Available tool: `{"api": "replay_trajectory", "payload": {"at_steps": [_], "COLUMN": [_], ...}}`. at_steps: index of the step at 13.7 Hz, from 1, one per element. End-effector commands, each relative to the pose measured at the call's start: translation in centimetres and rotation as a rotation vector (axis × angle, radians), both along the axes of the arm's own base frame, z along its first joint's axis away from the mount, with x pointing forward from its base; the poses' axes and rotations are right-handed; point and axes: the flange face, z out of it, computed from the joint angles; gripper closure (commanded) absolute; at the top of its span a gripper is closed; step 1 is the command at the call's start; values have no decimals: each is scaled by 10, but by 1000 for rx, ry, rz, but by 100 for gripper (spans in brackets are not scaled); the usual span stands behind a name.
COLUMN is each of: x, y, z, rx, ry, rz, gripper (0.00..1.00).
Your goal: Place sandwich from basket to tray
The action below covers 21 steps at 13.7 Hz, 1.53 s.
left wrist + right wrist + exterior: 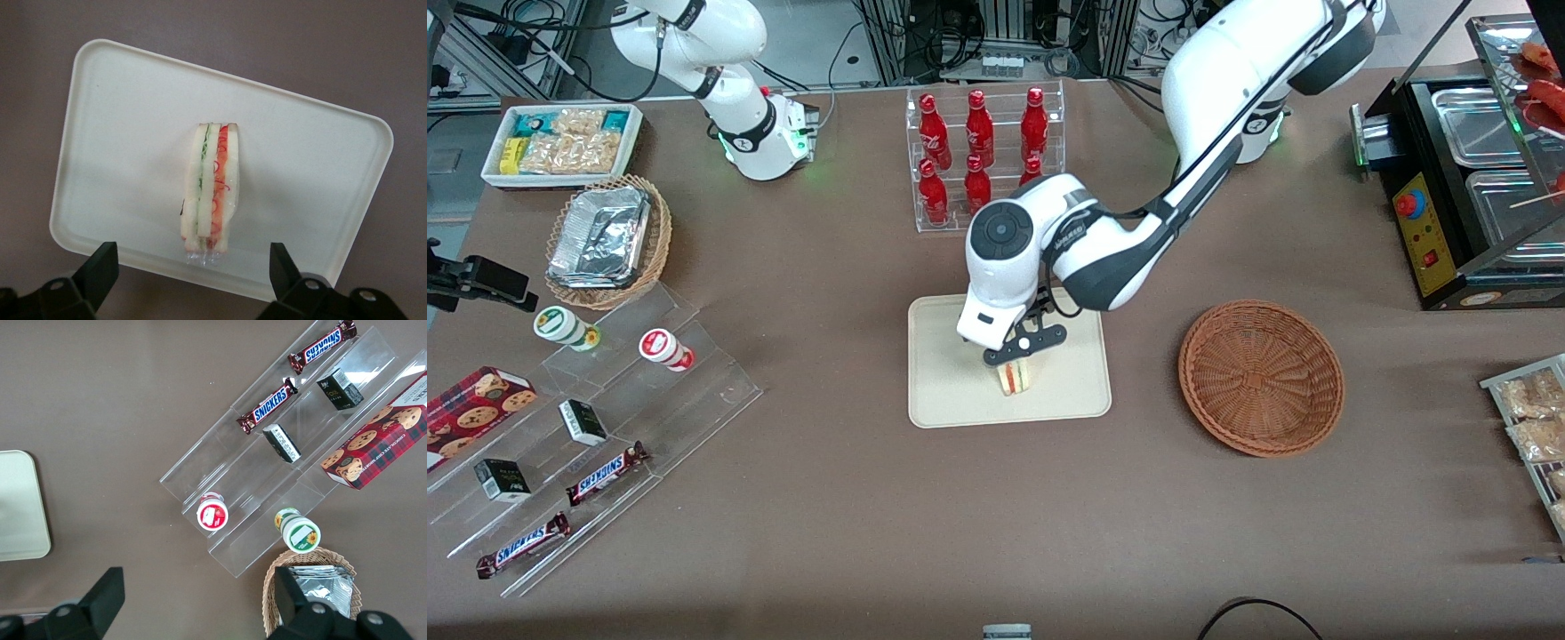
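The sandwich (1013,377) is seen standing on its edge on the cream tray (947,391), about the middle of the tray. Its red and green stripes are shown on the cut side. In the left wrist view the sandwich (212,192) is wrapped in clear film and rests on the tray (120,133).

The gripper (1021,354) is held well above the sandwich. Its fingers (100,270) are spread wide apart, one on each side of the sandwich, and nothing is held between them. The sandwich is not touched by them.

The round brown wicker basket (1261,378) is set on the brown table (836,498), toward the working arm's end, apart from the tray. Nothing is seen inside it.

A clear rack of red bottles (983,151) is placed farther from the front camera than the tray.
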Motion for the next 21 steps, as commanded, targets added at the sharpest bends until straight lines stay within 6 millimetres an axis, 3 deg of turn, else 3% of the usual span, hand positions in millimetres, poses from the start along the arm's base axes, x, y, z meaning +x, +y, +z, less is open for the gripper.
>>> {"api": "replay_trajectory", "payload": {"at_steps": [1, 3, 5, 10, 16, 18, 19, 21], "x": [-1, 8, 39, 61, 65, 46, 48, 38], "y": [23, 47, 90, 166, 236, 253, 279, 305], "z": [36, 65, 74, 98, 120, 137, 144, 160], "rx": [47, 54, 39, 66, 78, 65, 70, 45], "ry": [26, 24, 38, 99, 108, 106, 106, 121], "rz": [-55, -74, -23, -137, -188, -262, -267, -332], "gripper": [0, 0, 0, 0, 0, 0, 0, 0]}}
